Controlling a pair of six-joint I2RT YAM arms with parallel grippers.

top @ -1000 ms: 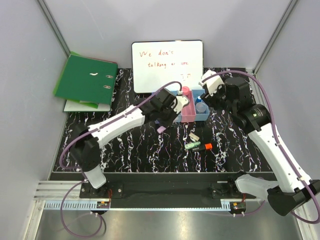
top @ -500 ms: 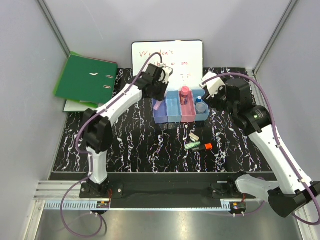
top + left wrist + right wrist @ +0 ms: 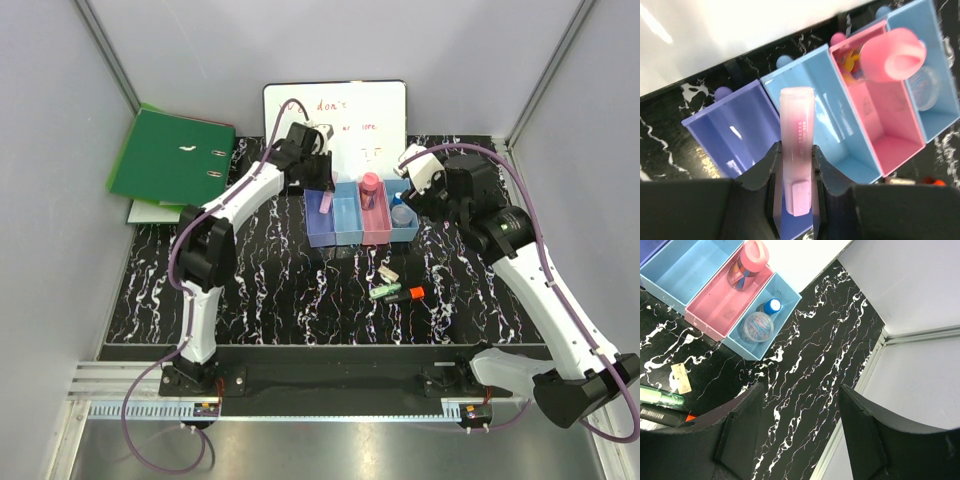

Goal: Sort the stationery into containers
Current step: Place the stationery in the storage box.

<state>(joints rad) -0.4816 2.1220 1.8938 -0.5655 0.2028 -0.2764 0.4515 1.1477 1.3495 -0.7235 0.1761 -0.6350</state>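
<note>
Our left claw [image 3: 796, 167] pinches the marker [image 3: 797, 125] lengthwise, tip pointing away from us, above the purple bin's [image 3: 730, 140] right wall. That bin lies just left. Our right claw [image 3: 800, 430] is spread and holds nothing.

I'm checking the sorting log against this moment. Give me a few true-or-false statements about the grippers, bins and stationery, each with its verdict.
1. The left gripper is shut on the lilac marker. True.
2. The right gripper holds the green highlighter. False: its fingers are spread with nothing between them, and the green highlighter lies on the table.
3. The pink bin is empty. False: a pink-capped item stands in it.
4. The blue-capped bottle sits in the light blue bin at the right end of the row. True.
</note>
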